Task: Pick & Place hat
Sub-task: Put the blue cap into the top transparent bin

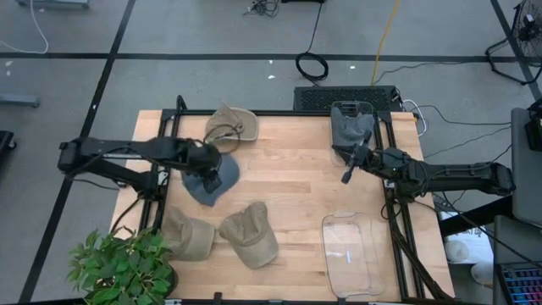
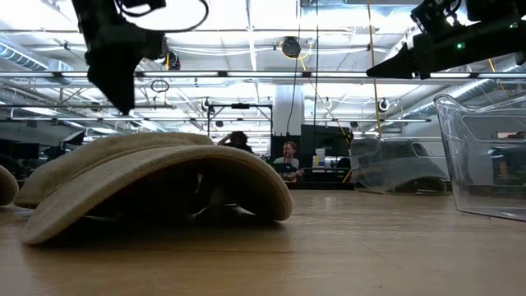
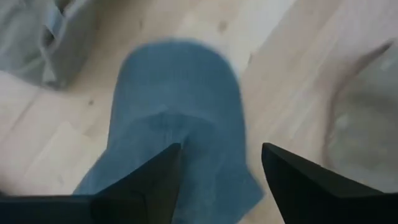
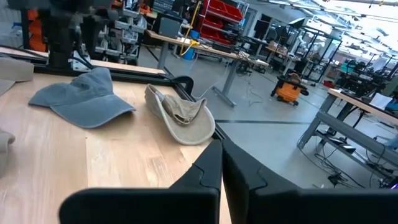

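A blue-grey cap (image 1: 207, 188) lies flat on the wooden table, brim toward the table's middle; it fills the left wrist view (image 3: 180, 118). My left gripper (image 1: 212, 172) (image 3: 221, 158) hangs open just above its crown, fingers pointing down, one over about the crown's middle, the other past the cap's edge, and in the low view its tip (image 2: 123, 103) stands well above table height. My right gripper (image 1: 345, 175) (image 4: 221, 155) is shut and holds nothing, raised over the table's right half. A tan cap (image 1: 230, 127) lies upside down on its crown at the far edge.
Two tan caps (image 1: 188, 237) (image 1: 251, 235) rest near the front edge, the closest filling the low view (image 2: 156, 181). A clear bin (image 1: 352, 125) at the far right holds a dark grey hat; another clear bin (image 1: 351, 254) stands near right. A potted plant (image 1: 118, 267) sits at the near left corner.
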